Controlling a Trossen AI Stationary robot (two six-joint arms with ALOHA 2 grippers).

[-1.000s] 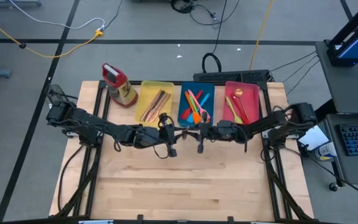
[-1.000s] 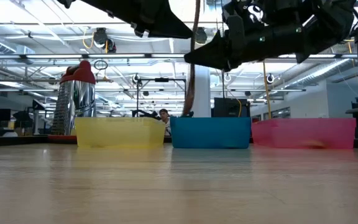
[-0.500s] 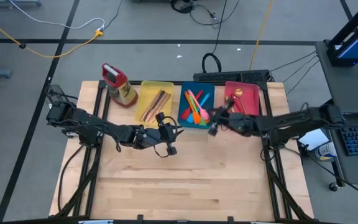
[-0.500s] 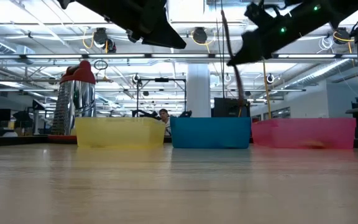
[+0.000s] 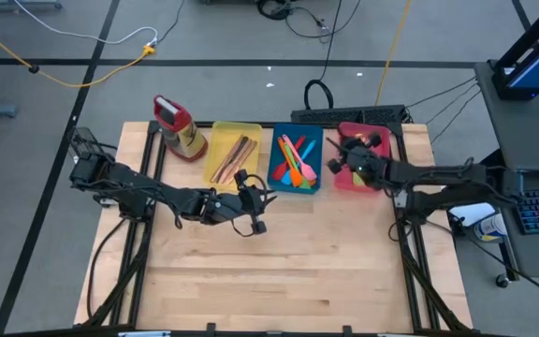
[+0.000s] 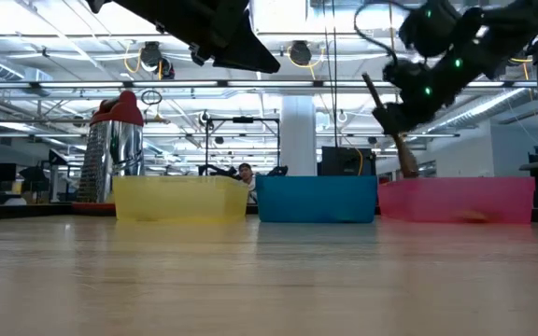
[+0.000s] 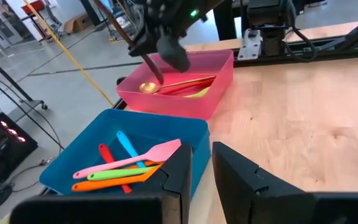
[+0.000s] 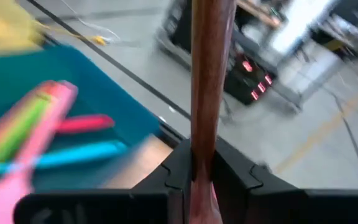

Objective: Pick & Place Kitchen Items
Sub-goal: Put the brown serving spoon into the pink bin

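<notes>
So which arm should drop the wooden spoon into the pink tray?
Right: its pincer already grips the spoon above the pink tray. The left pincer waits by the yellow tray.

Three trays stand in a row along the table's (image 5: 279, 271) far edge: one yellow tray (image 5: 220, 139), one blue tray (image 5: 312, 137) and one pink tray (image 5: 378, 138). One red-topped box grater (image 5: 178, 126) stands by the far left corner. The blue tray holds five plastic utensils (image 7: 126, 165): one pink, one red, one green, one orange, one light blue. Two robot arms reach over the table. The right gripper (image 5: 344, 155) grips one wooden spoon (image 8: 209, 74).
</notes>
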